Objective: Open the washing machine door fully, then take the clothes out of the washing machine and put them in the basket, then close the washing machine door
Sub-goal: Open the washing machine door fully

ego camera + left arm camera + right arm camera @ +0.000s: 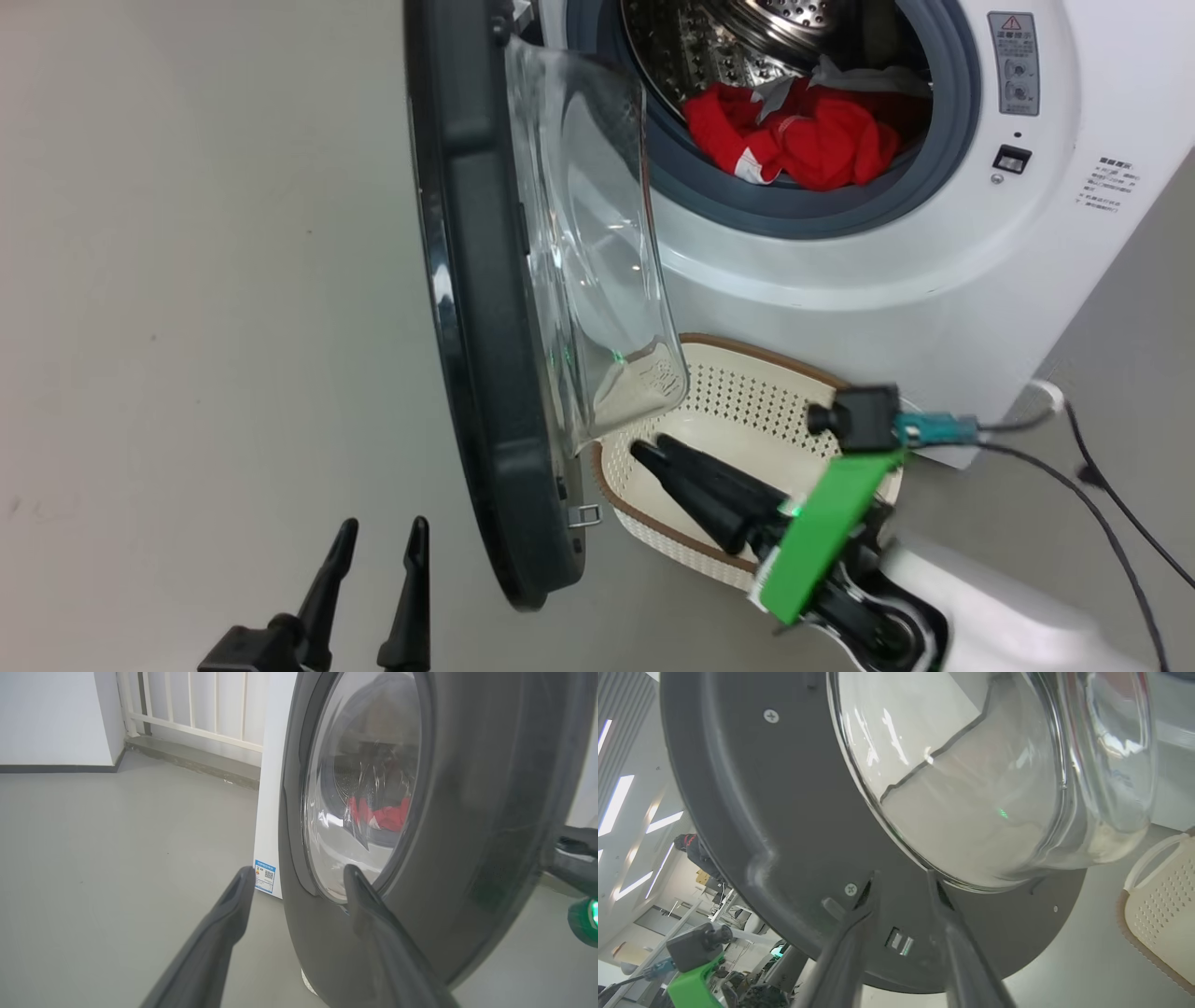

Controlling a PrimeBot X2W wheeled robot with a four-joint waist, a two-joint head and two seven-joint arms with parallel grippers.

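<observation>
The washing machine door (476, 280) stands open, edge-on to me, its clear glass bowl (597, 233) bulging to the right. Red clothes (803, 135) with white trim lie in the steel drum of the white washing machine (934, 299). Below the opening, the cream basket (747, 392) sits on the floor. My right gripper (652, 445) hangs over the basket, fingers slightly parted and holding nothing. In the right wrist view, the right gripper (902, 877) points at the door's (752, 812) inner face just under the glass. My left gripper (385, 527) is open, left of the door's outer face (467, 812).
Black cables (1111, 504) trail on the floor right of the machine. A small metal latch (585, 513) juts from the door's lower edge. Grey floor (187, 327) stretches to the left. A white railing (196, 704) stands behind the machine's side.
</observation>
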